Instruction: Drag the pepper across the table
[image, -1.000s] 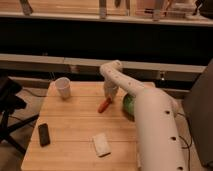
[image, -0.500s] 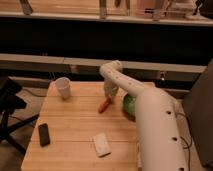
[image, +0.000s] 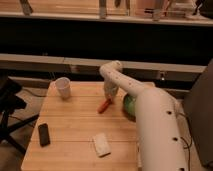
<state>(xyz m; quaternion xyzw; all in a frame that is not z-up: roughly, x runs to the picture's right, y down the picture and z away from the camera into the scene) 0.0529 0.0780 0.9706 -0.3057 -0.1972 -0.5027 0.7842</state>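
Nothing is visibly shifting since half a second ago: the gripper (image: 109, 96) and the pepper (image: 104, 105) are sitting where they were.

Hanging from the bent white arm (image: 150, 125), the gripper is hovering low over the far middle of the table (image: 75, 120), right at the pepper's far end; how wide it is standing, and whether it is gripping or only touching the pepper, I cannot tell. The pepper is lying flat on the planks, its long axis running diagonally, one end pointing toward the near left, the other toward the far right under the gripper. A green round object (image: 128, 104) is sitting just right of it, a white cup (image: 63, 87) is standing well apart at the far left, a white sponge (image: 101, 145) is lying nearer the front, and a dark flat object (image: 44, 134) is lying near the front left corner.
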